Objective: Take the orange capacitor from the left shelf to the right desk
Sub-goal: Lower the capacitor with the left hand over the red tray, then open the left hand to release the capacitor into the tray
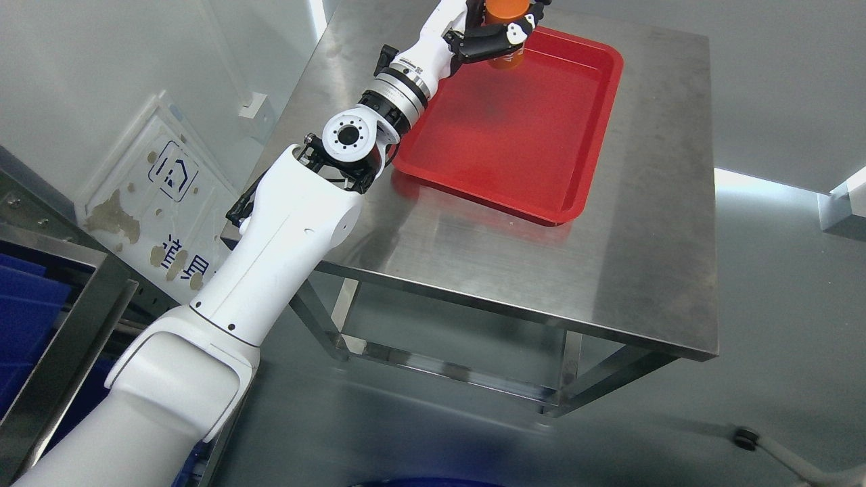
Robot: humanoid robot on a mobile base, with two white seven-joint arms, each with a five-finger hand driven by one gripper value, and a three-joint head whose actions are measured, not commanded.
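The left hand (pixel 497 34) is reaching out over the far-left corner of the red tray (pixel 595 135), w/ its dark fingers (pixel 484 44) wrapping round the orange capacitor (pixel 506 10). So the hand is clamped on the part, not loose. The capacitor is sitting at the top edge of the head view, partly cut off, approx upright; its lower end is showing below the fingers, over the tray's far rim. Can't tell whether it's touching the tray floor or hanging just above it.

The tray is lying on the steel desk (pixel 636 270), toward its far side, nothing else showing in it. At the near left, a metal shelf frame (pixel 67 318) w/ blue bins (pixel 27 304) is poking in. The right arm isn't showing.

Judging by the layout, the carry is nearly done & the release is what's left. Risks:
- Letting go while the part is hanging above the floor: a cylinder is likely to tip & roll across the smooth tray.
- Part is close to the far rim; coming down on the lip would be tilting it, maybe out of the tray.
- Fingers dragging on the body while opening could be knocking it over.
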